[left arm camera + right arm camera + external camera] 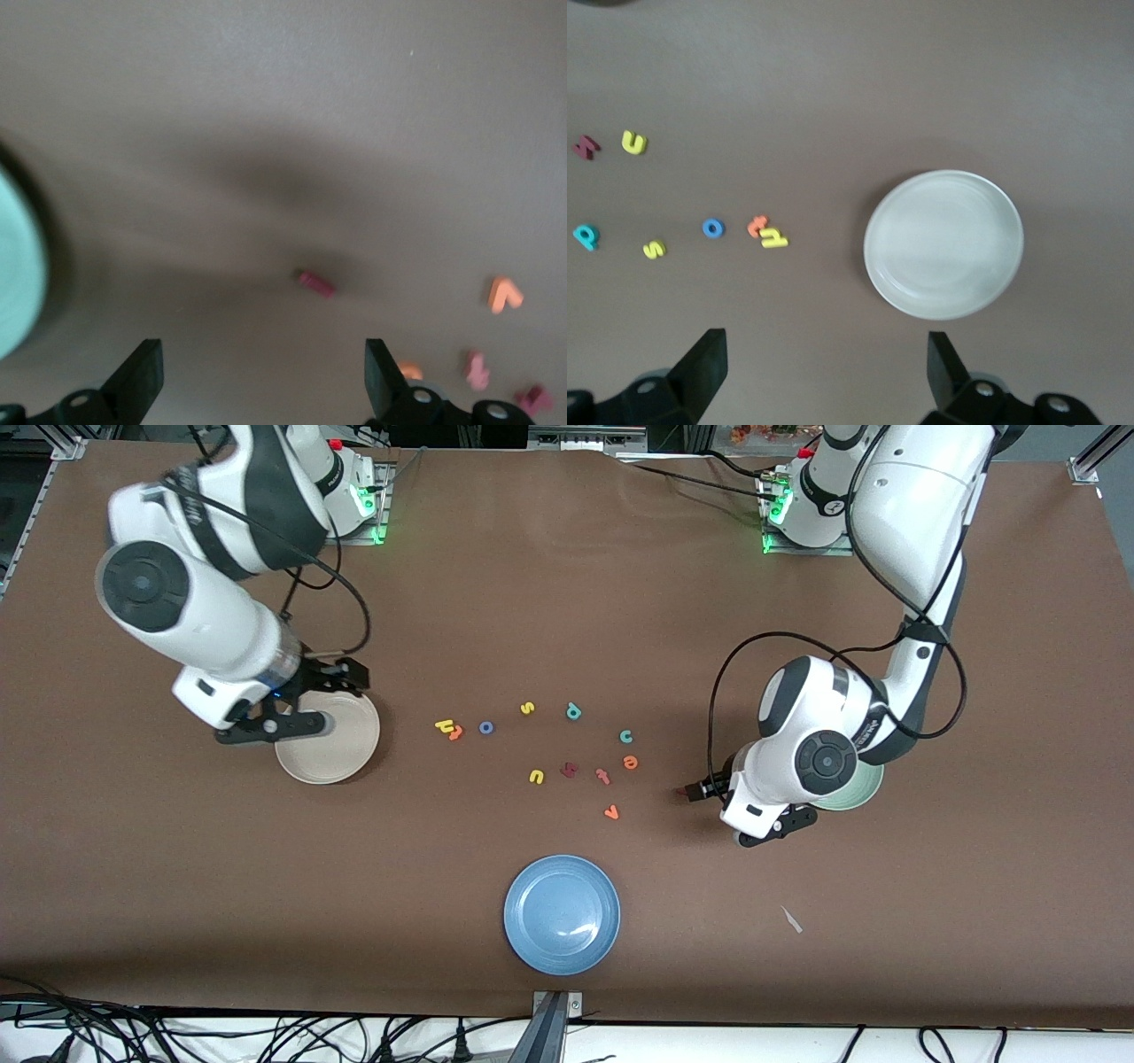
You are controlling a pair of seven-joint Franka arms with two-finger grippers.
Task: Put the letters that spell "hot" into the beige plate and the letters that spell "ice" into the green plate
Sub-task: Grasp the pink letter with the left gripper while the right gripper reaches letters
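Observation:
The beige plate [341,748] [943,243] lies toward the right arm's end of the table. My right gripper [312,701] [826,367] hangs open and empty over its rim. Beside that plate lie the yellow h [442,725] [773,238], the orange t [456,733] [755,226] and the blue o [486,727] [713,228]. The green plate [864,790] [16,266] is mostly hidden under the left arm. My left gripper [772,828] [261,372] is open and empty over the table next to it. The dark red i [684,791] [316,283] lies close by. The teal c [625,735] and orange e [630,762] lie mid-table.
Other letters are scattered mid-table: yellow s [527,708], teal p [573,710], yellow u [536,777], a dark red letter [568,771], a pinkish-red t [603,776], an orange v [611,811]. A blue plate [562,914] sits nearest the front camera. A white scrap [791,919] lies near it.

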